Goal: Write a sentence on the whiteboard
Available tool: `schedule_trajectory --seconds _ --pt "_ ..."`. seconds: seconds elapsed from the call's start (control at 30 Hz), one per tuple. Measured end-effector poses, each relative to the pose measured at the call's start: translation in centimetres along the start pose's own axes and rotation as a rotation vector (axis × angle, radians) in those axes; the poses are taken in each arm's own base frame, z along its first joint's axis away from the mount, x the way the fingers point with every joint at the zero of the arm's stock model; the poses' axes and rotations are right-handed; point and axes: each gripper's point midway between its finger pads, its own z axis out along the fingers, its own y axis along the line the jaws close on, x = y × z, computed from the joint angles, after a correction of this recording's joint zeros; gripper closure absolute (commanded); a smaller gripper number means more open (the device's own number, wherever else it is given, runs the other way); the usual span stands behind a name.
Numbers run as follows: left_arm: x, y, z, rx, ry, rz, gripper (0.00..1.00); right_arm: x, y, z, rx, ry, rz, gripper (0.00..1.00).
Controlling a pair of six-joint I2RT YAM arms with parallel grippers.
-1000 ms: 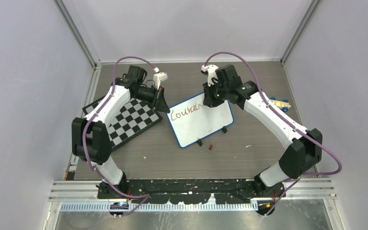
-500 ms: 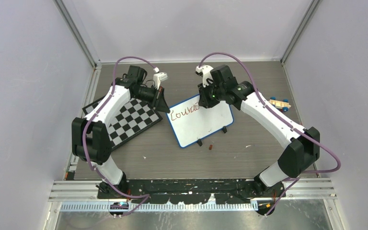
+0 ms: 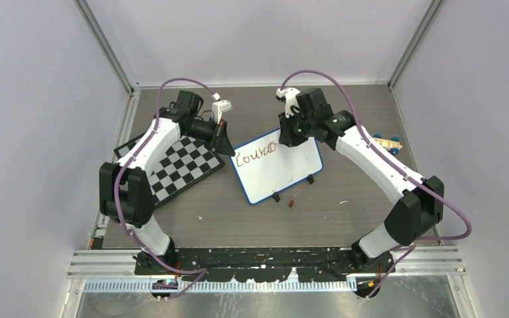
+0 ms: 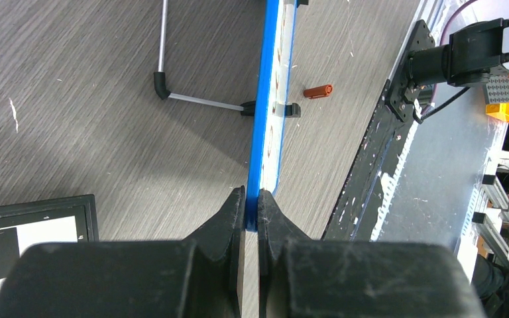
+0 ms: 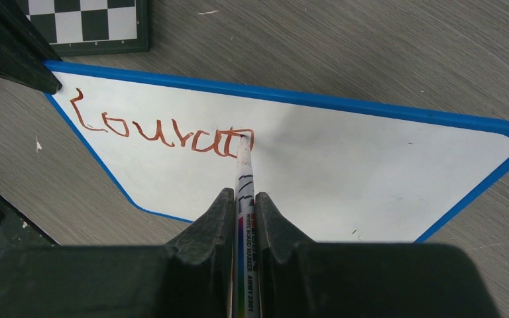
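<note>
Chessboard: flat on the table, left of my left gripper;
Left gripper: my fingers pinch the whiteboard's blue frame at one corner;
Whiteboard: mid-table on black clip feet, between my two arms;
Sentence: brownish-red letters starting near the held corner, roughly "Coura" plus one unfinished letter;
Marker: tip touching the last letter;
Right gripper: my fingers clamp the marker barrel;
Marker cap: on the table just near of the board.

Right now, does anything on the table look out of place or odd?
A reddish cap lies loose on the table, just in front of the whiteboard. The whiteboard sits skewed, one corner pinched by the left tool while the right tool holds a marker to it. Nothing looks spilled.
</note>
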Motion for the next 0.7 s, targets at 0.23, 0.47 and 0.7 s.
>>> schedule_trajectory --seconds 0.23,0.47,0.7 --pt "0.0 0.0 0.0 -0.001 0.0 0.0 1.0 0.0 -0.1 0.0 0.001 0.0 0.001 1.0" --pt "0.0 0.0 0.0 0.0 0.0 0.0 1.0 0.6 -0.2 -0.1 0.008 0.007 0.002 1.0" --pt "0.0 0.0 0.0 -0.001 0.0 0.0 1.0 2.5 -0.4 0.1 0.01 0.044 0.009 1.0"
